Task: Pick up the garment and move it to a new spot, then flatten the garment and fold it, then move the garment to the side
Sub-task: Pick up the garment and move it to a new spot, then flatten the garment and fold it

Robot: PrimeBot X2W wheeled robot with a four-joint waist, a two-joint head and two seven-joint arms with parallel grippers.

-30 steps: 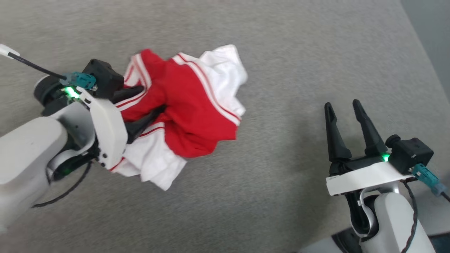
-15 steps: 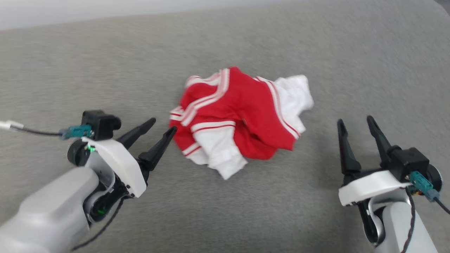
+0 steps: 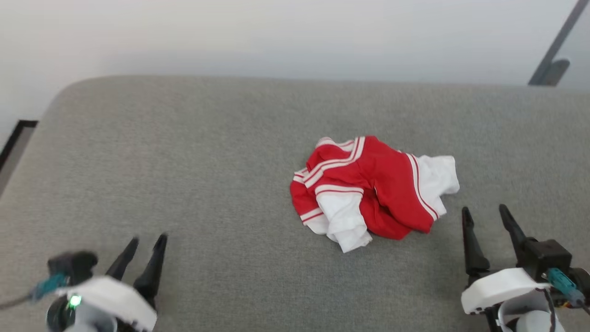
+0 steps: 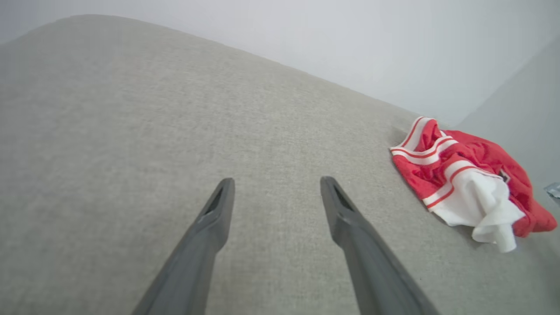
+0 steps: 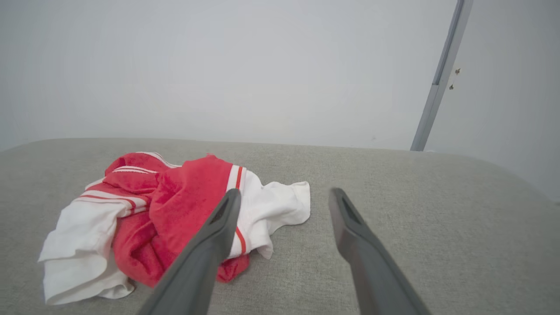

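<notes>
Softly crumpled garment, woven grey surface

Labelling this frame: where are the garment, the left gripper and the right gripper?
garment point(image 3: 392, 184), head view, red middle panel.
left gripper point(image 3: 148, 238), head view, between its fingertips.
right gripper point(image 3: 484, 209), head view, between its fingertips.

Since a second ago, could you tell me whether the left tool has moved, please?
Yes. The left tool, then buried in the garment, has drawn back to the garment's left and toward the robot, bare grey cushion between them.
</notes>
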